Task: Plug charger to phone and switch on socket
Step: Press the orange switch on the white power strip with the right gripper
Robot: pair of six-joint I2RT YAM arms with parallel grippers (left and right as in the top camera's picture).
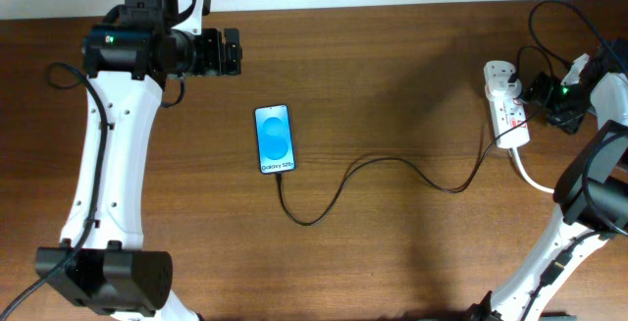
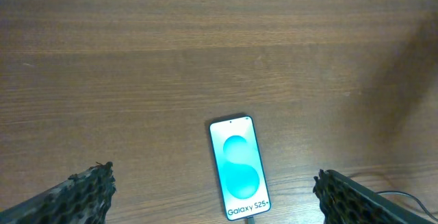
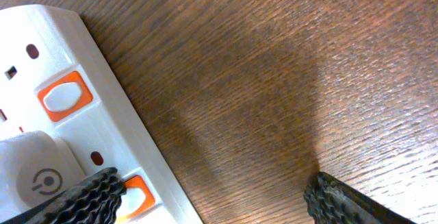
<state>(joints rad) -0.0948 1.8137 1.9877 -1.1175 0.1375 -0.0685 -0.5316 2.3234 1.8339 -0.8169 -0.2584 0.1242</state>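
The phone (image 1: 275, 138) lies flat at the table's middle left with its blue-and-white screen lit. It also shows in the left wrist view (image 2: 237, 167). The thin black charger (image 1: 392, 165) runs from the phone's near end to the white socket (image 1: 506, 105) at the far right. My left gripper (image 1: 231, 52) is open and empty, above and behind the phone (image 2: 215, 193). My right gripper (image 3: 219, 200) is open, low beside the socket (image 3: 61, 114). Its left fingertip rests over an orange-red switch (image 3: 137, 195).
A white adapter (image 3: 37, 176) is plugged into the socket. A second orange switch (image 3: 63, 95) sits further along. The thick white cord (image 1: 530, 174) curves off the socket toward the right arm's base. Bare wooden table (image 1: 412, 76) lies between phone and socket.
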